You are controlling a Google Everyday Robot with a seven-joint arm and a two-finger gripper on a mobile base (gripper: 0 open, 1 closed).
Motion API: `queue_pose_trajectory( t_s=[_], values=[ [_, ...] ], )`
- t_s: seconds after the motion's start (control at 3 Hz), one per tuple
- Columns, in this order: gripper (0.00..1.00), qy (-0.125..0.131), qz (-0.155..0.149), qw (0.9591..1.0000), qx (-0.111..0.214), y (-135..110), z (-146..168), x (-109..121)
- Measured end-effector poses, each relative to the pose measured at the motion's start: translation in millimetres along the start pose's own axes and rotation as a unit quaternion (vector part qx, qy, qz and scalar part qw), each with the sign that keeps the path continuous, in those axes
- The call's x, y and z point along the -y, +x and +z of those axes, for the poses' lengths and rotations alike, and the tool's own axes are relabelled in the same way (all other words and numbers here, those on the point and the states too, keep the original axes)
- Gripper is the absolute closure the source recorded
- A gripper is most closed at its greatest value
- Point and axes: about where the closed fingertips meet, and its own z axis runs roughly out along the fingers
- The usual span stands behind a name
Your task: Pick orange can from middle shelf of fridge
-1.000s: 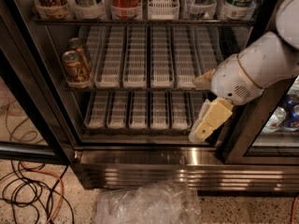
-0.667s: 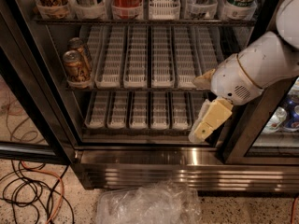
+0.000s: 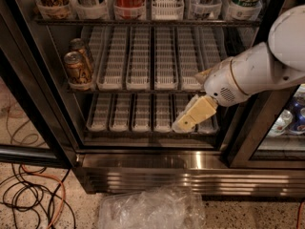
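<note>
The robot's hand (image 3: 189,99) hangs at the right of the fridge (image 3: 190,168), low by the bottom rack, spread apart and holding nothing, apparently ready for a grasp. The orange can (image 3: 76,69) stands upright at the front of the leftmost lane on the middle shelf (image 3: 140,56), well apart from the hand, within easy reach from outside.

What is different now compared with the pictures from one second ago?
The gripper has shifted a little to the left, low on the fridge's right side, and has taken hold of nothing. The orange can stays untouched at the left end of the middle shelf.
</note>
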Motion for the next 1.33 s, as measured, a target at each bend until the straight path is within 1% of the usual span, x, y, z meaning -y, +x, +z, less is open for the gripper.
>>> queue_pose_trajectory(
  t_s=[0.33,0.67,1.0,1.33],
  values=[
    [0.0,0.062,0.023,0.9974,0.03,-20,16,30],
    [0.0,0.098,0.024,0.9934,0.054,-33,12,49],
    [0.0,0.098,0.024,0.9934,0.054,-33,12,49],
    [0.0,0.083,0.038,0.9903,0.105,-54,40,40]
  ],
)
